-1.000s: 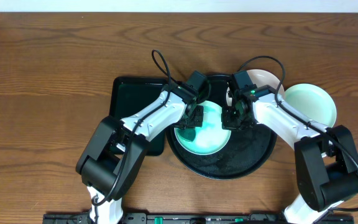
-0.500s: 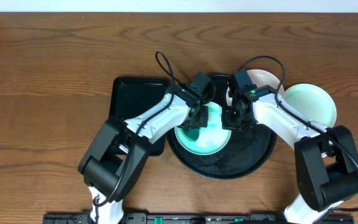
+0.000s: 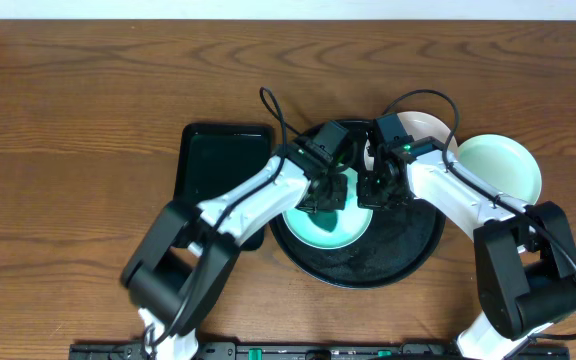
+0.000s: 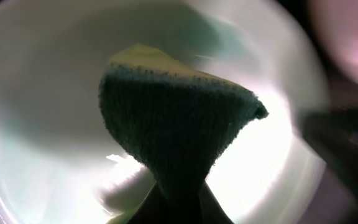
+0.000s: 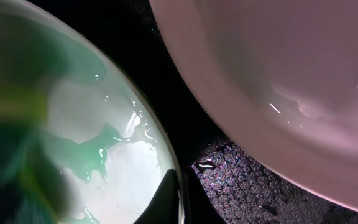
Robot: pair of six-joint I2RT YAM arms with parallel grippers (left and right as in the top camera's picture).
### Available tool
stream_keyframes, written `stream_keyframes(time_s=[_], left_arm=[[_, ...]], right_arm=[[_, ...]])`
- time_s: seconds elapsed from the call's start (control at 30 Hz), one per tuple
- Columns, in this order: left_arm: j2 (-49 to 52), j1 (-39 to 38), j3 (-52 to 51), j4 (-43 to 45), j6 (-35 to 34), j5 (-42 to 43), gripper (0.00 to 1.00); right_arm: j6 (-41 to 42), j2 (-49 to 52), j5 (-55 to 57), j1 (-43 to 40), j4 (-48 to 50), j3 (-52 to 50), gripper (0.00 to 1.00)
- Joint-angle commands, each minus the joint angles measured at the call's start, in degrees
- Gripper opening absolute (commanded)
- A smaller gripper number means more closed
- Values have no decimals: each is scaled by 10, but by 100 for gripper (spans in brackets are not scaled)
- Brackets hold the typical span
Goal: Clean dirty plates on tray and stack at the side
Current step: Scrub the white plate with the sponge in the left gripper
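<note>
Currently left fingers (image 4: 145, 213) clamp a green sponge (image 4: 173, 124) — right fingers (image 5: 161, 202) pinch the mint plate (image 5: 126, 165)'s rim.

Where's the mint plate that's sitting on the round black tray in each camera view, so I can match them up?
Overhead: the mint plate lies at centre, on the round tray, partly under both arms.
Left wrist: it fills most of the frame, behind the sponge.
Right wrist: it takes the left half, with a wet green smear.
Shared landmark: the white plate, to its upper right in every view.
</note>
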Motion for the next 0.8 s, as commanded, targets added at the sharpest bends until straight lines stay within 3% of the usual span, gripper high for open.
stream_keyframes(time_s=[0.0, 0.27, 0.77], left_arm=[[-78, -5, 0, 3, -6, 30, 7], [-122, -4, 0, -26, 4, -63, 8], [-40, 3, -6, -54, 0, -170, 8]], right_arm=[[-4, 1, 9, -1, 0, -4, 1], [-4, 1, 9, -1, 0, -4, 1], [-4, 1, 8, -1, -2, -4, 1]])
